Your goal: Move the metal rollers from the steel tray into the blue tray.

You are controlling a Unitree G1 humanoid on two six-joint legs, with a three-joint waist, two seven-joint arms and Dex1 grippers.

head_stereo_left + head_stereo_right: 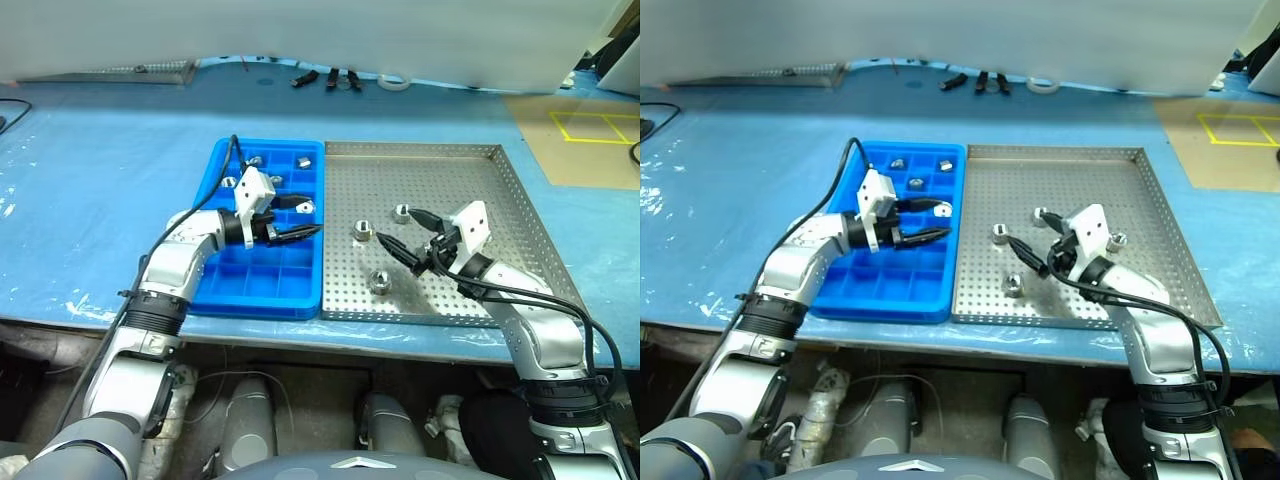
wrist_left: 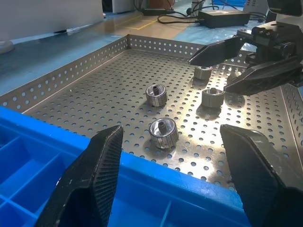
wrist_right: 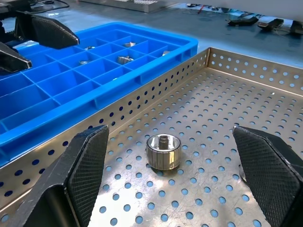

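Right claw (image 1: 405, 233) hovers wide and empty over the steel tray (image 1: 500, 200), a metal roller (image 3: 163, 152) lying between its fingers; left claw (image 1: 298, 218) hangs part-open and empty over the blue tray (image 1: 215, 170) to the left. Nearest roller (image 1: 379, 281) sits by the near rim; others (image 1: 363, 229) lie mid-tray, several farther in blue cells; each looks hard, dense, slippery, best pinched across its ribbed sides.

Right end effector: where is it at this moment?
In the left eye view the right end effector hovers open over the steel tray, right of the blue tray, with a metal roller between its fingers.
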